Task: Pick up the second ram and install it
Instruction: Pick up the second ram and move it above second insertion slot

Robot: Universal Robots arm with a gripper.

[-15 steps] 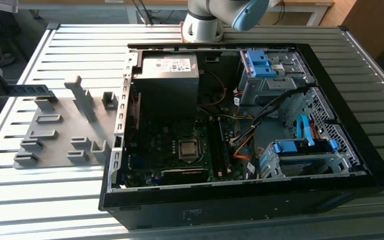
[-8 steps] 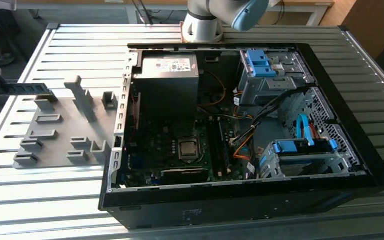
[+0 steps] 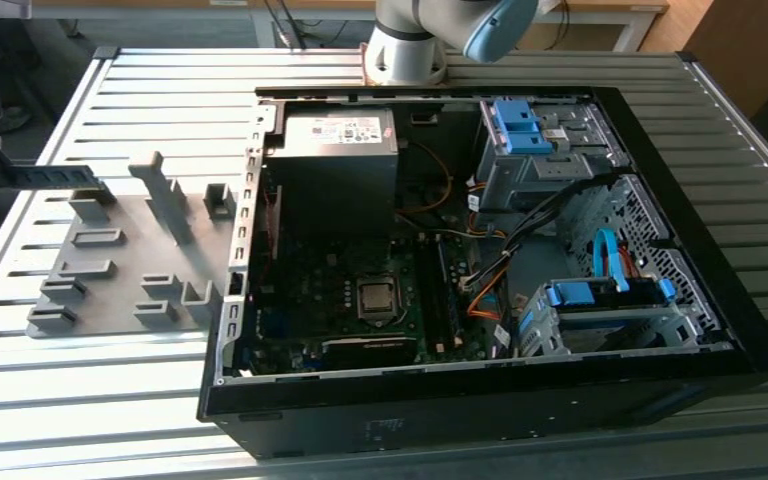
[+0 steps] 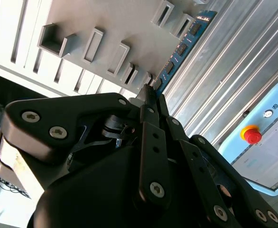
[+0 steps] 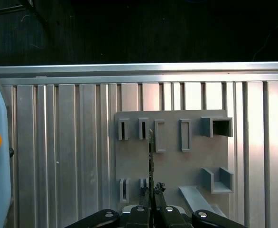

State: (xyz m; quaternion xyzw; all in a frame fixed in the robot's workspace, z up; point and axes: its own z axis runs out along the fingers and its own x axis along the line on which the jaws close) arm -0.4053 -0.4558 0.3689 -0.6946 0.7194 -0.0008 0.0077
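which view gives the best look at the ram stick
The second wrist view: the second ram shows its blue face and row of dark chips, held in the gripper. The first wrist view sees it edge-on, a thin line. The exterior view shows it side-on, far at that view's left.

A gray metal table with long ribs (image 3: 157, 90) holds a big black computer case (image 3: 491, 400) that is open on top. Inside it, a silver power box (image 3: 337, 150) sits at the far end, near a blue plastic latch (image 3: 518, 125). A small square silver chip (image 3: 376, 297) sits on the dark board (image 3: 311, 285) in the middle. Just beside the case, toward the exterior view's left, lies a flat gray plastic plate with little blocks and slots (image 3: 117, 265).
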